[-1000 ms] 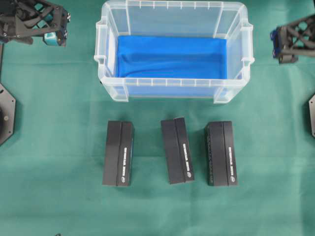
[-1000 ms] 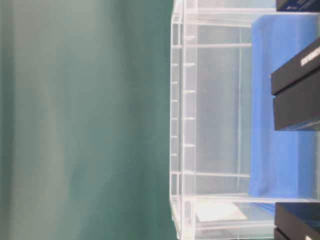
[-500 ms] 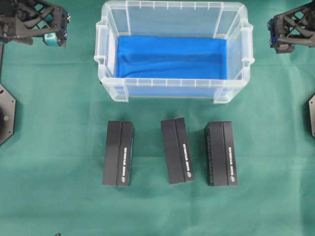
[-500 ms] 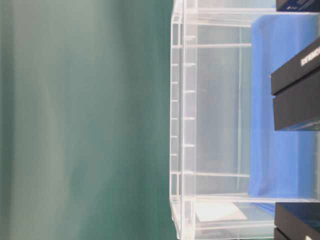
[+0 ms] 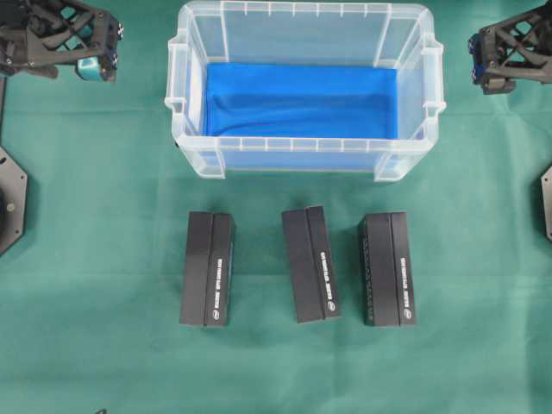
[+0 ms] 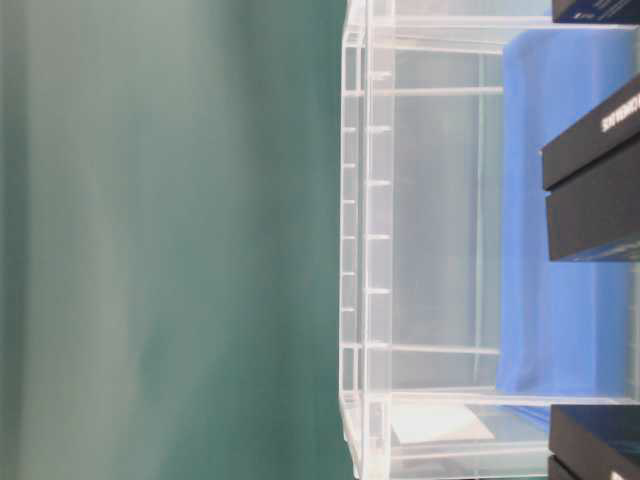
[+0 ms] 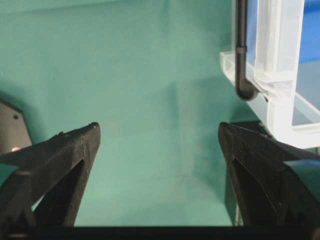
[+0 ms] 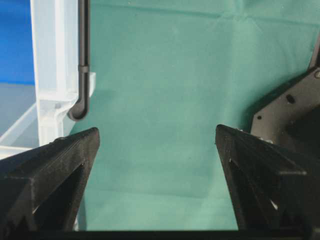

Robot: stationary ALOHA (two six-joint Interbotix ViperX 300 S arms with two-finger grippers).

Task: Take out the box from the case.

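Case point(image 5: 304, 151) at far centre of desk point(image 5: 95, 216), holds only blue cloth point(image 5: 302, 99). Three black boxes point(image 5: 312, 264) in row near side, outside case: unloading looks done. Left hand point(image 7: 157, 137) and right hand point(image 8: 156, 137) both spread wide, empty, parked beside case ends, clear of work.

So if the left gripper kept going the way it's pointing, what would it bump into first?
Most likely the green cloth. The left gripper is open and points down at bare cloth, with nothing between its fingers. The case sits off to one side, probably out of its path, though depth is hard to judge.
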